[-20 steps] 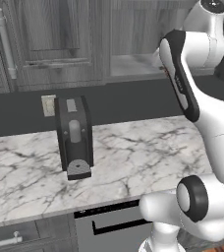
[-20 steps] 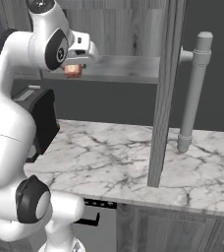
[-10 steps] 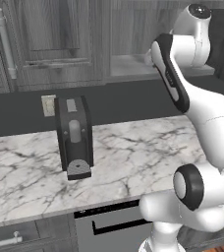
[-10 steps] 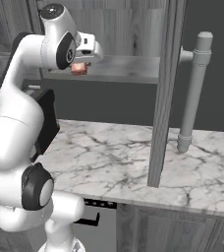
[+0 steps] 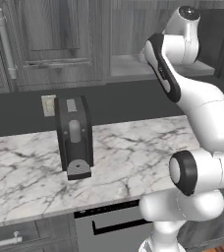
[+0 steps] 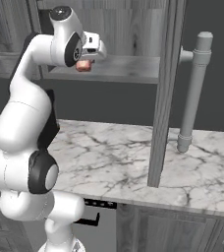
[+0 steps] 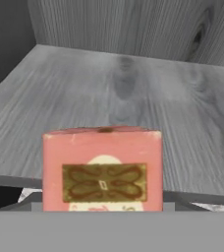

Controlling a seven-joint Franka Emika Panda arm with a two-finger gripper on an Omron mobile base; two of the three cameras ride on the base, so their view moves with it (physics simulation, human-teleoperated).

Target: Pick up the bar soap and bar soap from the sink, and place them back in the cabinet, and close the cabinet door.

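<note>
Soap [image 7: 102,170], flat pinkish-red bar, apparently gripped before wood-grain shelf [image 7: 133,93].

The left base view looks forward and down from behind the white arm's left, across a white marble counter [image 5: 133,152] with a black coffee machine [image 5: 74,140]. The right base view looks from behind the arm's right over the same counter [image 6: 109,157], close to an open grey wood-grain cabinet door [image 6: 163,88]. The hand view looks closely along a flat grey wood-grain shelf [image 7: 133,93]; both base views share that shelf [image 5: 126,66] [image 6: 128,66].
</note>
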